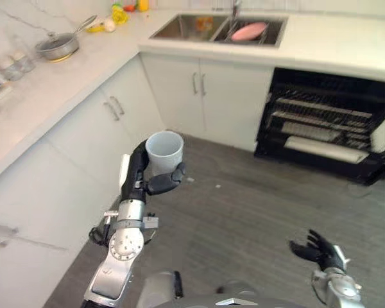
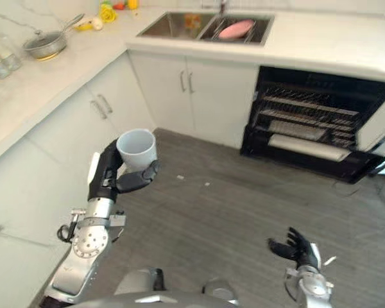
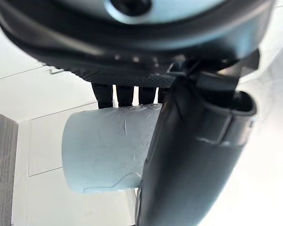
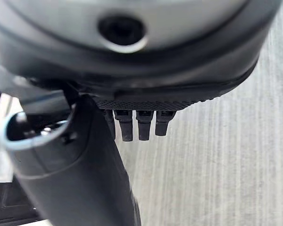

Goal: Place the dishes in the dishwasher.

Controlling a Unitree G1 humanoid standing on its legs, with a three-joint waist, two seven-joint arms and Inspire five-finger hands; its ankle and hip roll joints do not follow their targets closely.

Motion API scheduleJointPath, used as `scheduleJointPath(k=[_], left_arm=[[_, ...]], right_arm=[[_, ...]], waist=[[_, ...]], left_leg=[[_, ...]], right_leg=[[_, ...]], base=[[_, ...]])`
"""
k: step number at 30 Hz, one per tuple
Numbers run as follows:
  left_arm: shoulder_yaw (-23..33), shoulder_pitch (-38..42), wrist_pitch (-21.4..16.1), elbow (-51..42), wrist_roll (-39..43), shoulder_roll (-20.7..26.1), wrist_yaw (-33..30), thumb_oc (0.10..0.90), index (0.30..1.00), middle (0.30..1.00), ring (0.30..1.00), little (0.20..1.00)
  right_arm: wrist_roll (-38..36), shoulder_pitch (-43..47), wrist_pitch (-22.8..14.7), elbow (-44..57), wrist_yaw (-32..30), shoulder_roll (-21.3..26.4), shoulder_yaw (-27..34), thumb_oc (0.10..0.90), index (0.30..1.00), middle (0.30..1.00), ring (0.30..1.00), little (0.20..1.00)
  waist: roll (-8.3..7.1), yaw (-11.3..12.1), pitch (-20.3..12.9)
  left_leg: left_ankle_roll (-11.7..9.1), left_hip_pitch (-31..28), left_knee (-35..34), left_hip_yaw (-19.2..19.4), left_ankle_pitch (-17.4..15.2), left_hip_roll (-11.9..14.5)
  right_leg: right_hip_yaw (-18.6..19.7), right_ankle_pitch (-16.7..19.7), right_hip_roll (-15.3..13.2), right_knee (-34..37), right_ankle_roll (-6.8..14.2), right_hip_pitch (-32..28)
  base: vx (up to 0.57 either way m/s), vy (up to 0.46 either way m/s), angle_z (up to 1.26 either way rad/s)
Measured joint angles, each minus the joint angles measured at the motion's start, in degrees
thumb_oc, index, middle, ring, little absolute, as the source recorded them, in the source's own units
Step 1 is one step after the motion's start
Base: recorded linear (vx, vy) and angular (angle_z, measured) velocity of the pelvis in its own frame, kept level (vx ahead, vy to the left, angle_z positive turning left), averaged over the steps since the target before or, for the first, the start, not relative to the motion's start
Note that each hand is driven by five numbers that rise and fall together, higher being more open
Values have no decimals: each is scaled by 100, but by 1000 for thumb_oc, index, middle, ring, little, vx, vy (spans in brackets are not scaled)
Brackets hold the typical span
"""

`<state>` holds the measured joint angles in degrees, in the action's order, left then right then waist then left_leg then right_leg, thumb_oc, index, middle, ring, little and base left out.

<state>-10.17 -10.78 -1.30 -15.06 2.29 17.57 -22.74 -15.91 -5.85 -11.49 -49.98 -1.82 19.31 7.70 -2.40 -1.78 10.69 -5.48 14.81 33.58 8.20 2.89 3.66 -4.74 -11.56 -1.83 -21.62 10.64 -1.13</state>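
Holding a pale blue-grey plastic cup (image 1: pixel 164 151) upright and mouth up, the left hand (image 1: pixel 138 178) has its fingers curled round the far side of the cup wall and the thumb across the near side. Left wrist view confirms it: cup (image 3: pixel 108 148) pinned between the finger row and the thumb, white cabinet fronts behind it. Cup is in the air over the grey wood-grain floor (image 1: pixel 256 212), just in front of the white lower cabinets (image 1: pixel 83 141) on the robot's left.

Right hand (image 1: pixel 321 250) hangs low at the right, over the floor, fingers relaxed and spread, holding nothing. Right wrist view shows the same: fingers (image 4: pixel 140 126) straight out, bare floor past them.

The black open dishwasher (image 1: pixel 327 122) sits under the white bench (image 1: pixel 346 48) at the far right, wire racks visible inside, door (image 1: pixel 324 151) dropped down. It is well apart from the cup.

A pink round plate (image 1: pixel 249 31) leans in the right basin of the steel double sink (image 1: pixel 179 27) set in the bench, left of the dishwasher. A steel saucepan with a long handle (image 1: pixel 59 45) stands on the left run of the bench, with yellow items (image 1: pixel 115 14) in the corner beyond it.
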Motion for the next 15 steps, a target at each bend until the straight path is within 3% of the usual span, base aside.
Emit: scheduleJointPath(k=[1, 2, 3, 4, 5, 6, 7, 8, 9, 10, 11, 12, 13, 15], left_arm=[[159, 15, 17, 71, 52, -191, 3, 400, 300, 300, 300, 300], [495, 42, -3, 71, 69, -187, -26, 400, 300, 300, 300, 300], [478, 358, 46, 582, 88, -283, -18, 400, 300, 300, 300, 300], [383, 507, 144, 955, 153, -249, 102, 400, 300, 300, 300, 300], [356, 502, 236, 1018, 172, -236, 111, 400, 300, 300, 300, 300], [356, 502, 236, 1018, 172, -236, 111, 400, 300, 300, 300, 300], [235, 419, 253, 1024, 175, -250, 95, 400, 300, 300, 300, 300], [235, 419, 253, 1024, 175, -250, 95, 400, 300, 300, 300, 300], [190, 416, 306, 994, 232, -299, 63, 400, 300, 300, 300, 300], [190, 416, 306, 994, 232, -299, 63, 400, 300, 300, 300, 300], [210, 315, 301, 978, 239, -196, 30, 400, 300, 300, 300, 300], [122, 507, 343, 979, 256, 95, -15, 400, 300, 300, 300, 300], [-4, 747, 341, 942, 256, 221, -53, 400, 300, 300, 300, 300], [41, 845, 354, 807, 257, 419, -116, 400, 300, 300, 300, 300]], right_arm=[[-2, 19, -22, 234, 24, 83, 12, 800, 900, 900, 900, 900], [-1, 66, -96, 578, 52, 117, -39, 800, 900, 900, 900, 900], [-9, 43, -131, 596, -3, 185, 54, 800, 900, 900, 900, 900], [-18, 37, 38, 532, -168, 196, 200, 800, 900, 900, 900, 900], [1, -27, 217, 542, -201, 217, 178, 800, 900, 900, 900, 900], [1, -27, 217, 542, -201, 217, 178, 800, 900, 900, 900, 900], [3, -271, 221, 612, -213, 385, 178, 800, 900, 900, 900, 900], [3, -271, 221, 612, -213, 385, 178, 800, 900, 900, 900, 900], [5, -368, 259, 553, -236, 406, 371, 800, 900, 900, 900, 900], [5, -368, 259, 553, -236, 406, 371, 800, 900, 900, 900, 900], [5, -361, 279, 446, -261, 303, 416, 800, 900, 900, 900, 900], [2, -522, 286, 635, -218, -39, 491, 800, 900, 900, 900, 900], [5, -835, 178, 1013, -90, -164, 508, 800, 900, 900, 900, 900], [1, -613, 267, 1155, -262, -499, 516, 800, 900, 900, 900, 900]], waist=[[366, -32, 54], [289, 53, -30], [602, -271, 40], [530, -301, 46], [365, -210, 97], [365, -210, 97], [332, 45, 97], [332, 45, 97], [570, 98, -41], [570, 98, -41], [590, 103, -144], [285, -65, -143], [120, -86, -63], [75, -139, -85]], left_leg=[[525, -40, -991, -106, 153, 561], [570, -48, -1930, -156, 161, 847], [157, -22, -2770, -566, 124, 1153], [117, -131, -3456, -772, 200, 1032], [37, -217, -3677, -938, 257, 906], [37, -217, -3677, -938, 257, 906], [-232, -222, -3743, -2033, 378, 799], [-232, -222, -3743, -2033, 378, 799], [-302, -268, -3885, -1837, 813, 806], [-302, -268, -3885, -1837, 813, 806], [-621, -429, -3732, -1746, 1313, 721], [-180, -475, -3661, -1434, 1202, 347], [48, -476, -3497, -1051, 979, 46], [256, -659, -3544, -593, 751, -115]], right_leg=[[20, -112, 309, -616, -106, 426], [314, -251, -273, 176, -777, 633], [-106, -191, -106, 401, -943, 234], [33, -170, -220, 630, -901, -8], [428, -173, -394, 903, -830, -231], [428, -173, -394, 903, -830, -231], [988, -78, -610, 1568, -631, -786], [988, -78, -610, 1568, -631, -786], [1283, -141, -721, 1703, -359, -1083], [1283, -141, -721, 1703, -359, -1083], [1333, -273, -848, 1615, 2, -1238], [1052, -145, -1149, 1393, 297, -1100], [728, 286, -1357, 1515, 336, -1169], [670, 938, -1637, 1441, 435, -983]], base=[[369, 349, -171], [298, 252, -119], [428, 351, -77], [284, 233, -49], [261, 238, -63], [211, 349, -155], [210, 349, -94], [248, 342, -149], [38, -7, -54], [156, 301, -106], [180, 519, -39], [273, 654, -23], [164, 452, 4], [134, 384, -60]])
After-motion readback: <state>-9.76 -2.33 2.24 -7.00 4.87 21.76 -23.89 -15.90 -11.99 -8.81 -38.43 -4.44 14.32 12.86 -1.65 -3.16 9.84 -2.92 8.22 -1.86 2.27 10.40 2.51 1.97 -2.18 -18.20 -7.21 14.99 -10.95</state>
